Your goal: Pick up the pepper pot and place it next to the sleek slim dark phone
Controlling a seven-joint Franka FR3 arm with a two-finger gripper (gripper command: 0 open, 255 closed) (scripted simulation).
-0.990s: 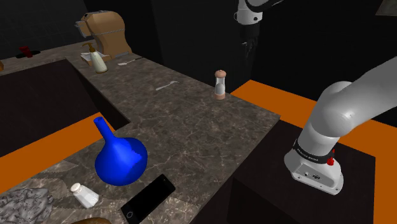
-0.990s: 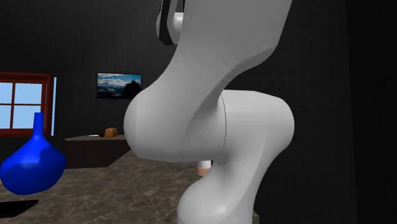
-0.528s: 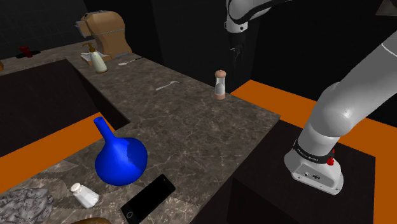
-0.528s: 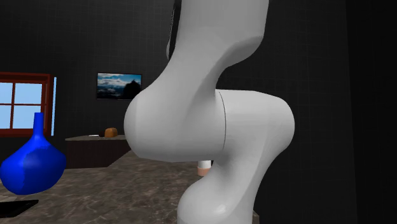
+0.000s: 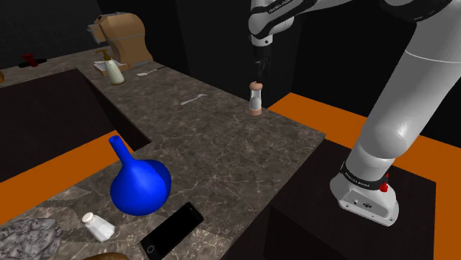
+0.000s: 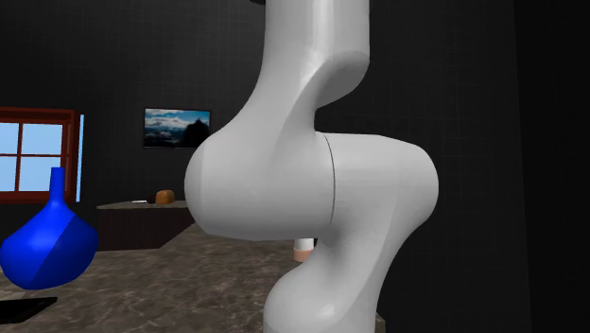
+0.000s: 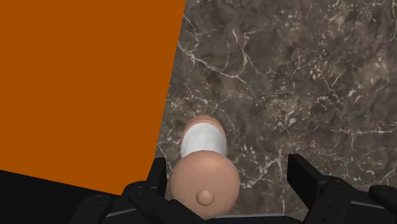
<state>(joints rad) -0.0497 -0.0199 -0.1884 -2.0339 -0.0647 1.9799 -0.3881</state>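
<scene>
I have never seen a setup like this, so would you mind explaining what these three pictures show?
The machine is a white robot arm with a black two-finger gripper. The shoulder view looks down from beside its base over a dark marbled counter. The second exterior view sits close to the arm, whose white bulk blocks much of it. The wrist view looks along the gripper from the hand. On the counter stand a pepper pot and a blue vase; a dark phone and a small white shaker lie near the vase. The gripper hangs over the pepper pot, fingers open on either side of its top. Nothing is held.
</scene>
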